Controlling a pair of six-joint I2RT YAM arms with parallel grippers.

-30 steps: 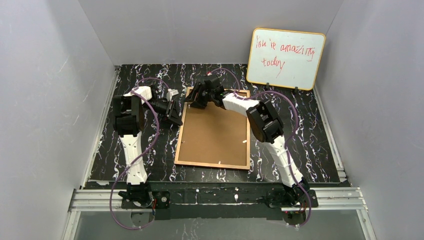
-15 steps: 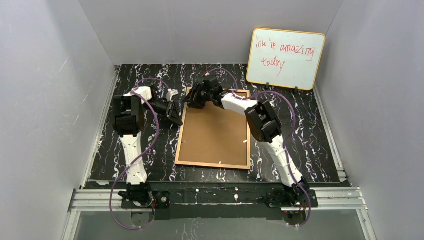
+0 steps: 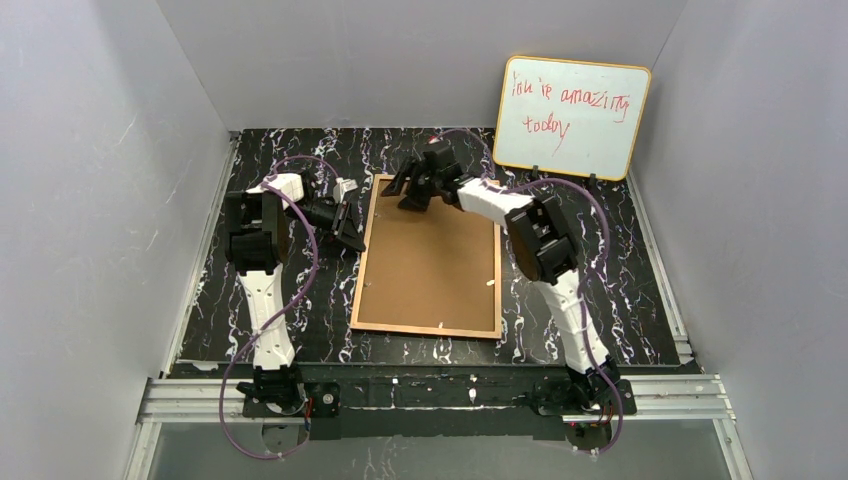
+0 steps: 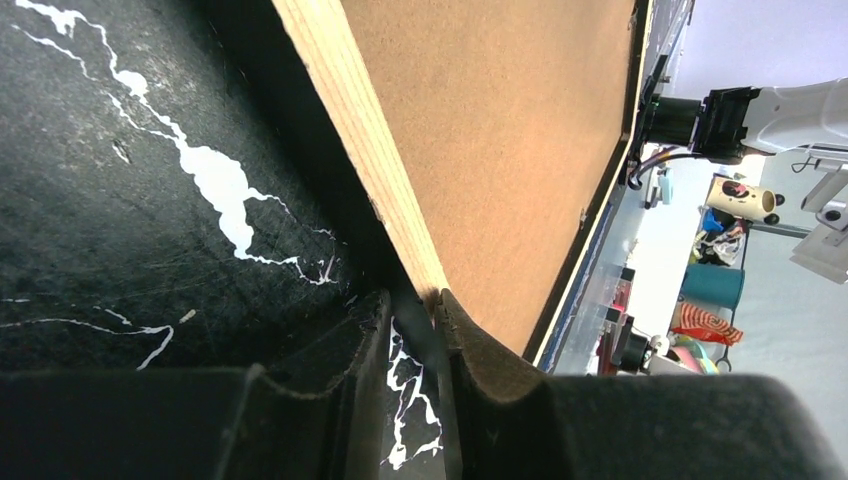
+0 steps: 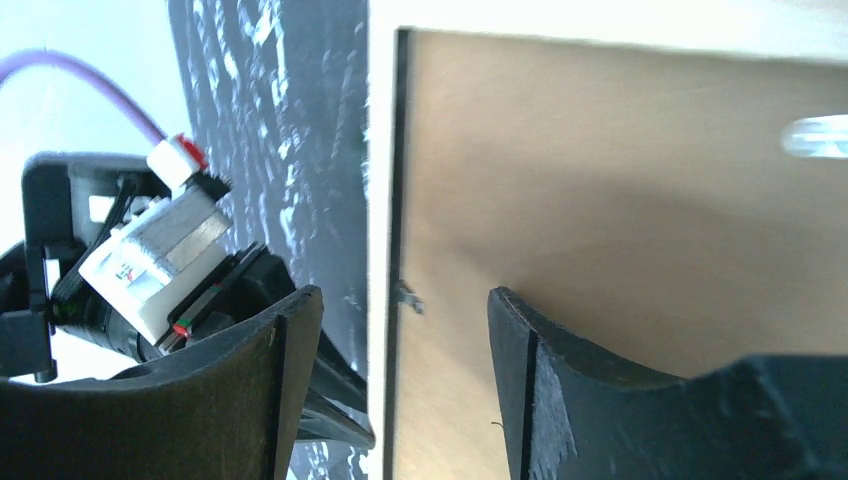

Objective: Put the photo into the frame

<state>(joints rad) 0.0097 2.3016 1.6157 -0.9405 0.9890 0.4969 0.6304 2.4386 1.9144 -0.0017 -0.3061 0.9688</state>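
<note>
Two arms: bolted side by side at near edge of worktop (image 3: 300, 300); black surface, white veining.
Frame (image 3: 425, 329): lying on worktop between the arms, face down, tan wooden back up, long sides running away from the bases.
Backing (image 3: 430, 255): brown hardboard, set inside the frame's rails.
Left claw (image 3: 352, 232): at frame's left rail, toward the far end; nearly closed, fingertips against the rail's outer side.
Right claw (image 3: 408, 195): above frame's far-left corner; fingers spread wide, gripping nothing. Wrist view: left rail and a small metal clip (image 5: 406, 296) visible in the gap between the fingers.
Whiteboard (image 3: 572, 118): orange-edged, red handwriting, propped upright against the back wall at far right, lower left corner close to frame's far-right corner.
</note>
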